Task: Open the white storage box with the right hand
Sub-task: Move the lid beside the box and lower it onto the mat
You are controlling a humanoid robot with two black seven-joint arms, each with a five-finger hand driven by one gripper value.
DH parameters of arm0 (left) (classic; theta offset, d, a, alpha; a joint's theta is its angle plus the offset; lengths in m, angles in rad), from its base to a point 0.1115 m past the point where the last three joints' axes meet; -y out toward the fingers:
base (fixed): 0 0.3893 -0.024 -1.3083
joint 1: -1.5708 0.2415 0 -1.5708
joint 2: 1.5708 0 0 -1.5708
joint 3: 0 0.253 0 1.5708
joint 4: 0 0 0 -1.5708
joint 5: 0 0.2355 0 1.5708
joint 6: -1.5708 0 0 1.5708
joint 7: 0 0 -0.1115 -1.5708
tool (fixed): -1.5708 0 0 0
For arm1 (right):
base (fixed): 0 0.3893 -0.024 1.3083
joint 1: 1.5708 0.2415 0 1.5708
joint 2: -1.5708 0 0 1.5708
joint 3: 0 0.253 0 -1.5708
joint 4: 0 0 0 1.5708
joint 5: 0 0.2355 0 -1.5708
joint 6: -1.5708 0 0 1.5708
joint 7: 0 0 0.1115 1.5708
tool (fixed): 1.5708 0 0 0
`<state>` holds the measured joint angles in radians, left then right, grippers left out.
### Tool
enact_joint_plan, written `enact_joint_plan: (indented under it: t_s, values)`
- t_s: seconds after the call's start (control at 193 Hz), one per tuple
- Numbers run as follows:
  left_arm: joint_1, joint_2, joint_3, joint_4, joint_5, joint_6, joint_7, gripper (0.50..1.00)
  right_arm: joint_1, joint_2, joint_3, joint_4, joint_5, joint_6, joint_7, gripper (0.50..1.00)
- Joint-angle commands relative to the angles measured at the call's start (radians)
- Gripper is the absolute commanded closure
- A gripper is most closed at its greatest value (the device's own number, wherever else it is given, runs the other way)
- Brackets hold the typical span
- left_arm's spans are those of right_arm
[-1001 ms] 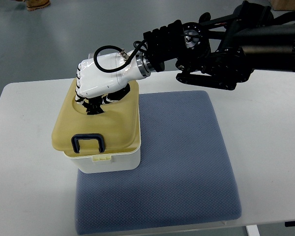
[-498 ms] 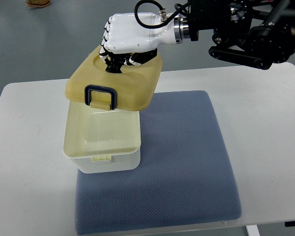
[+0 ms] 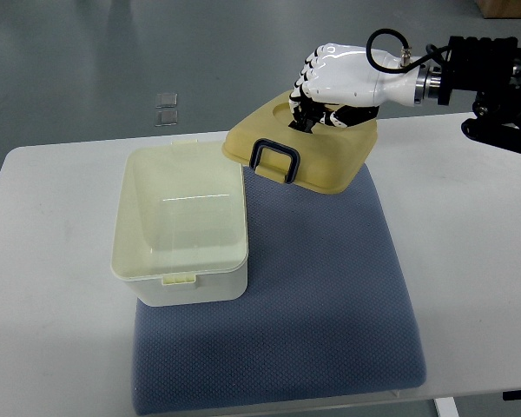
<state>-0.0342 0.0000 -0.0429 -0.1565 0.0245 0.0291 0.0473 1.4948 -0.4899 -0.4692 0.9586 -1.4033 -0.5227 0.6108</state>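
Right hand (image 3: 337,82) clamped in the top recess of the lid (image 3: 304,149), held tilted above the mat's (image 3: 330,287) far edge, box (image 3: 181,228) open; lid appears light, rigid, smooth plastic, best gripped there.

A white table (image 3: 52,347) fills most of the view. A blue-grey textured mat (image 3: 321,295) lies on it, reaching from the far side almost to the near edge. Beyond the table is a grey-green floor (image 3: 87,52), with two small pale square marks (image 3: 166,108) set close together, one behind the other.
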Motion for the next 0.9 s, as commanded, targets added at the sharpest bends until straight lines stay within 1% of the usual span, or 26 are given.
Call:
enact_joint_plan:
  t_s: [0.0,0.233,0.451,0.659,0.664,0.669,0.679,0.69,0.7,0.705,0.711,0.716,0.721,0.726,0.731,0.737,0.742,0.747,0.762,0.788,0.794,0.814,0.897]
  values:
    - [-0.001,0.000,0.000,0.000,0.000,0.000,0.000,0.500,-0.057,-0.019,0.003,-0.001,-0.017,-0.023,0.000,1.000]
    - [-0.001,0.000,0.000,0.000,0.000,0.000,0.000,0.500,-0.159,-0.019,0.003,-0.007,-0.034,-0.088,0.000,1.000]
    - [0.000,0.000,0.000,0.000,0.000,0.000,0.000,0.500,-0.226,-0.004,0.009,-0.007,-0.106,-0.088,0.000,1.000]
    - [0.000,0.000,0.000,0.000,0.000,0.000,0.000,0.500,-0.288,0.013,0.009,-0.007,-0.115,-0.088,0.000,1.000]
    - [0.000,0.000,0.000,0.000,0.000,0.000,0.000,0.500,-0.291,0.014,0.009,-0.007,-0.115,-0.088,0.000,0.951]
    - [0.000,0.000,0.000,0.000,0.000,0.000,0.000,0.500,-0.291,0.014,0.009,-0.007,-0.115,-0.088,0.000,0.951]
    - [0.000,0.000,0.000,0.000,0.000,0.000,0.000,0.500,-0.295,0.019,0.009,-0.007,-0.115,-0.088,0.000,0.839]
    - [0.000,0.000,0.000,0.000,0.000,0.000,0.000,0.500,-0.295,0.019,0.009,-0.007,-0.115,-0.088,0.000,0.838]
    - [0.000,0.000,0.000,0.000,0.000,0.000,0.000,0.500,-0.298,0.021,0.009,-0.007,-0.115,-0.088,0.000,0.749]
    - [0.000,0.000,0.000,0.000,0.000,0.000,0.000,0.500,-0.298,0.021,0.009,-0.007,-0.115,-0.088,0.000,0.748]
    - [0.000,0.000,0.000,0.000,0.000,0.000,0.000,0.500,-0.300,0.021,0.009,-0.007,-0.115,-0.088,0.000,0.720]
    - [0.000,0.000,0.000,0.000,0.000,0.000,0.000,0.500,-0.300,0.021,0.009,-0.007,-0.115,-0.088,0.000,0.720]
    - [0.000,0.000,0.000,0.000,0.000,0.000,0.000,0.500,-0.303,0.021,0.009,-0.007,-0.115,-0.088,0.000,0.699]
    - [0.000,0.000,0.000,0.000,0.000,0.000,0.000,0.500,-0.303,0.021,0.009,-0.007,-0.115,-0.088,0.000,0.699]
    - [-0.001,0.000,0.000,0.000,0.000,0.000,0.000,0.500,-0.304,0.021,0.009,-0.007,-0.115,-0.088,0.000,0.677]
    - [-0.001,0.000,0.000,0.000,0.000,0.000,0.000,0.500,-0.304,0.021,0.009,-0.007,-0.115,-0.088,0.000,0.677]
    - [-0.001,0.000,0.000,0.000,0.000,0.000,0.000,0.500,-0.306,0.021,0.009,-0.007,-0.115,-0.088,0.000,0.665]
    - [-0.001,0.000,0.000,0.000,0.000,0.000,0.000,0.500,-0.306,0.021,0.009,-0.007,-0.115,-0.088,0.000,0.664]
    - [0.000,0.000,0.000,0.000,0.000,0.000,0.000,0.500,-0.309,0.021,0.009,-0.007,-0.115,-0.088,0.000,0.642]
    - [0.000,0.000,0.000,0.000,0.000,0.000,0.000,0.500,-0.311,0.021,0.009,-0.007,-0.115,-0.088,0.000,0.626]
    - [-0.001,0.000,0.000,0.000,0.000,0.000,0.000,0.500,-0.311,0.021,0.009,-0.007,-0.115,-0.088,0.000,0.611]
    - [0.000,0.000,0.000,0.000,0.000,0.000,0.000,0.500,-0.311,0.021,0.009,-0.007,-0.115,-0.088,0.000,0.591]
    - [-0.001,0.000,0.000,0.000,0.000,0.000,0.000,0.500,-0.308,0.017,0.009,-0.007,-0.115,-0.088,0.000,0.574]
